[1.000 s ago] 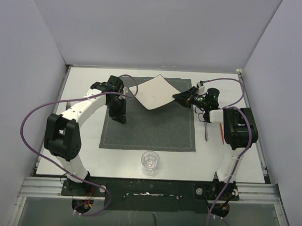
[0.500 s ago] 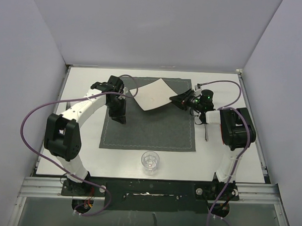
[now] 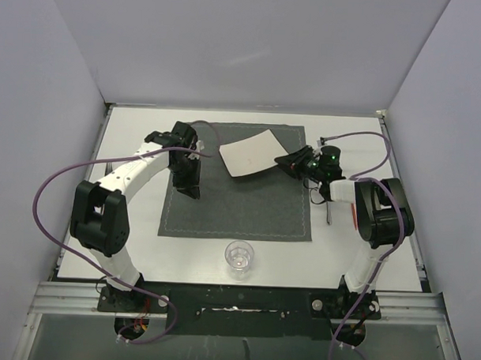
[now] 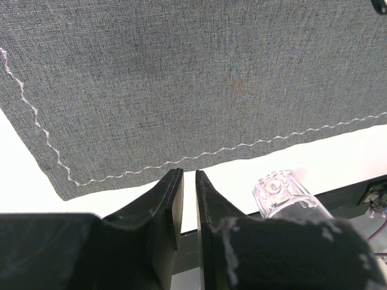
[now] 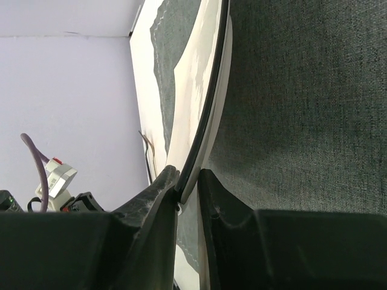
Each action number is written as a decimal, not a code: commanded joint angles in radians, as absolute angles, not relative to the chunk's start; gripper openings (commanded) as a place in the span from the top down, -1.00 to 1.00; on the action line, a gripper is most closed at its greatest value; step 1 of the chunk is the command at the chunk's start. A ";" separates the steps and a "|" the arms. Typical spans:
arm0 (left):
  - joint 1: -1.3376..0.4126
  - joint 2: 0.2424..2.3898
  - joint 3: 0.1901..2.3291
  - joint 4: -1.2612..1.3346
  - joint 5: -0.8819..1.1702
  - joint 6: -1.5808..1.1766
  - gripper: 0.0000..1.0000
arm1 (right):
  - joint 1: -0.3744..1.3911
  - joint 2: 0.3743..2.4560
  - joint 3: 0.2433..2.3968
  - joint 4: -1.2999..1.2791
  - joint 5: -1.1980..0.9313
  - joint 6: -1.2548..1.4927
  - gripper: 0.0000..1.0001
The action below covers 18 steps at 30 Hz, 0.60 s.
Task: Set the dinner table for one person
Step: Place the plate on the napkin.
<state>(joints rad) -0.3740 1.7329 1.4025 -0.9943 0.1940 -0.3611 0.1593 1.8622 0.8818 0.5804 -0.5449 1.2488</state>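
White dinner table [image 3: 183,253] filled my overhead view, placemat [image 3: 239,208] across its middle, right gripper [image 3: 287,163] pinching the square plate [image 3: 248,153]. Left wrist: I saw the left gripper [image 4: 188,175] nearly closed, empty, above the placemat. Right wrist: fingers [image 5: 151,205] clamped the plate's rim.

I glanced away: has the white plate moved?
Yes. The plate, held by the right gripper, has turned and its far corner no longer reaches the far edge of the placemat.
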 commanded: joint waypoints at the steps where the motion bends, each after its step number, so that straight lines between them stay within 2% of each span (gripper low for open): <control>1: -0.375 1.697 1.403 -0.989 0.191 -0.344 0.73 | 0.179 1.743 0.897 0.805 -0.542 1.282 1.00; 18: -0.376 1.668 1.369 -0.976 0.206 -0.333 0.73 | 0.246 1.717 0.864 0.830 -0.398 1.298 1.00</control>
<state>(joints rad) -0.3740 1.7321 1.3758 -0.9936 0.1947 -0.3534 0.2321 1.8503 0.8520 0.5900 -0.4091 1.2640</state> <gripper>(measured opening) 0.134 0.152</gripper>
